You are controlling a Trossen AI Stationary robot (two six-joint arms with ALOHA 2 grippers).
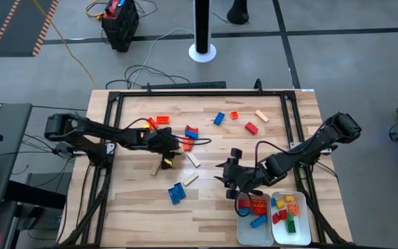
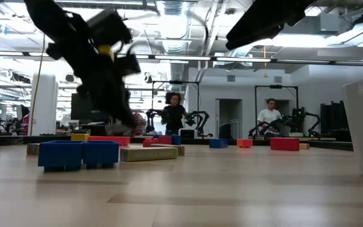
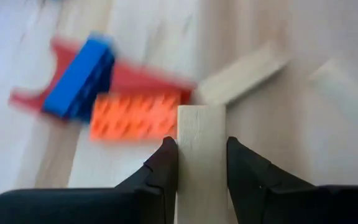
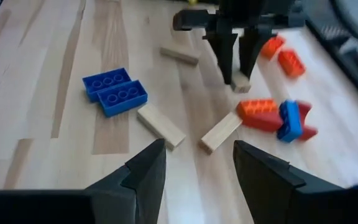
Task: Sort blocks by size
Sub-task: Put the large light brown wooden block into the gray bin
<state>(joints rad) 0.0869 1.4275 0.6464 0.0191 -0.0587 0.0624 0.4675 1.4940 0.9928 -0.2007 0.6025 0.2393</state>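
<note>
My left gripper (image 1: 175,144) (image 3: 202,158) is left of the table's middle, shut on a tan block (image 3: 201,127) that also shows in the right wrist view (image 4: 242,82). Beside it lies a cluster of a red, a blue and an orange block (image 4: 272,117). Loose tan blocks (image 4: 161,126) (image 4: 220,132) and two blue blocks (image 1: 177,194) lie flat on the wood nearer the front. My right gripper (image 1: 228,177) (image 4: 194,167) hovers open over bare wood, just left of the trays, with nothing between its fingers. My left gripper pinches the tan block's two long sides (image 3: 185,146) between its two fingers. The fingers come slanting down from the table's left and lie along the block, whose free end (image 3: 201,113) sticks out past their tips. Whether that end touches the table I cannot tell.
Two white trays (image 1: 242,236) (image 1: 308,228) with blocks inside stand at the front right corner. Orange, red, blue and tan blocks (image 1: 251,127) are scattered toward the far edge. A black frame (image 1: 185,88) runs around the table. People stand in the room behind (image 2: 172,113).
</note>
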